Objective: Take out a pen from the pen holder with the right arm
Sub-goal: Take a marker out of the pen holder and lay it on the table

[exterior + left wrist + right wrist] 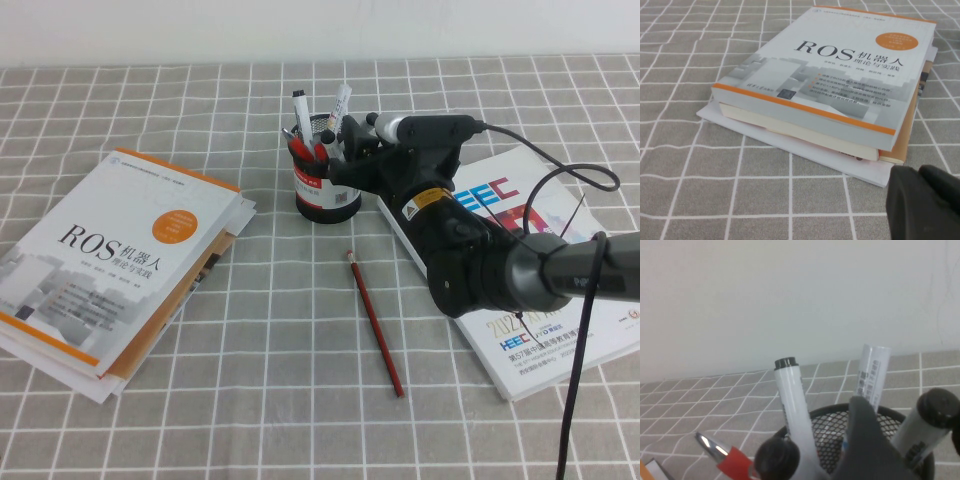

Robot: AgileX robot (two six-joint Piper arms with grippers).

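The desk (250, 400) under me wears a grey cloth with white checks. On my left lies a stack of books (120, 260) topped by a white and orange ROS volume (840, 85). My left hand (922, 197) hangs low just beside that stack's corner, and I cannot tell whether it is released or clenched. On my right a white booklet (540, 340) lies flat beneath my right arm (500, 265). That arm reaches forward so that my right hand (345, 145) sits at the rim of the black mesh pen holder (326, 190), which stands upright between the books and the booklet. The hand is released, its fingers (865, 445) apart and dipped among the pens. A dark-capped marker (930, 425) stands in the gap, not pinched. A red pencil (375, 322) lies loose on the cloth in front of the holder. In the holder stand a white marker with a black cap (302, 115), a second white marker (340, 105) and a red pen with a silver tip (725, 455).
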